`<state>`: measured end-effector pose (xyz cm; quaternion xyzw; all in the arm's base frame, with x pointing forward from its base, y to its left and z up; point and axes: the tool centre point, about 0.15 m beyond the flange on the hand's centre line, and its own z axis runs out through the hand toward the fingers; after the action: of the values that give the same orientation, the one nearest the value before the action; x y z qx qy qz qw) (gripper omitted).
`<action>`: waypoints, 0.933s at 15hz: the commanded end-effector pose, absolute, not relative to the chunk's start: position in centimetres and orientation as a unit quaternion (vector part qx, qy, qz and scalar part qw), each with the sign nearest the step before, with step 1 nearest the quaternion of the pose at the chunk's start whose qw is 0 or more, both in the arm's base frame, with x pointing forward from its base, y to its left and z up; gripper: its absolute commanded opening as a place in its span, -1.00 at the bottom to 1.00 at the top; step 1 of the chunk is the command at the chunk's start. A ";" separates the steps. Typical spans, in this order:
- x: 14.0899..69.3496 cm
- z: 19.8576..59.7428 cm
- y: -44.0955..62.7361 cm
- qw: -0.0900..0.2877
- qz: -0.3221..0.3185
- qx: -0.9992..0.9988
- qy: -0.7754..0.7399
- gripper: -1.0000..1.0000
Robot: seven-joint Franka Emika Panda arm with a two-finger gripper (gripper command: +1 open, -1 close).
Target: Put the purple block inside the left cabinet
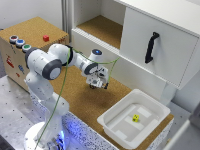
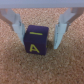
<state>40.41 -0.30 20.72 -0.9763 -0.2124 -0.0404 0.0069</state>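
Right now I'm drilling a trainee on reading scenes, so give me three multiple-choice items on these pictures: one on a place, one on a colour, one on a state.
1. Where is the purple block?
A. in the tub
B. on the cork surface, between the end effector's fingers
C. in the left cabinet

2. What colour is the letter on the block?
A. yellow
B. white
C. red

3. How is the end effector?
A. shut on the block
B. out of view
C. open around the block

Answers: 1 B, the wrist view shows cork under it; 2 A, a yellow A; 3 C, a gap shows on the right side.

Arm [image 1: 60, 60] low, jaws spread apart
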 end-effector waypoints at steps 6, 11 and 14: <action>38.9 24.4 1.7 -0.110 -0.062 -0.969 -0.211 -1.00; 40.8 36.9 6.9 -0.141 -0.181 -0.934 -0.274 -1.00; 42.8 43.1 10.2 -0.139 -0.229 -0.920 -0.285 -1.00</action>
<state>43.42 5.34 32.13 -0.9455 -0.2691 -0.1621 -0.0858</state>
